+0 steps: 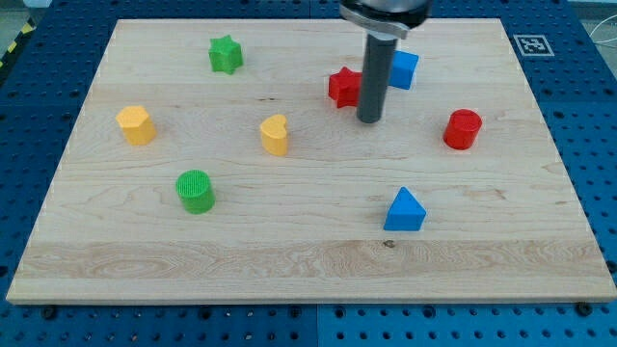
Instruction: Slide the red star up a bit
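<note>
The red star [342, 87] lies on the wooden board [289, 260] in the upper middle of the view. My tip [370, 120] rests on the board just below and to the right of the star, and the rod rises past the star's right edge, hiding a little of it. A blue block [404, 69] sits close to the rod's upper right, partly hidden by it.
A green star [226, 54] is at the upper left. A yellow block [136, 125] is at the left, a yellow heart-like block [276, 134] in the middle. A green cylinder [196, 191], a red cylinder [463, 129] and a blue triangle [404, 210] lie lower.
</note>
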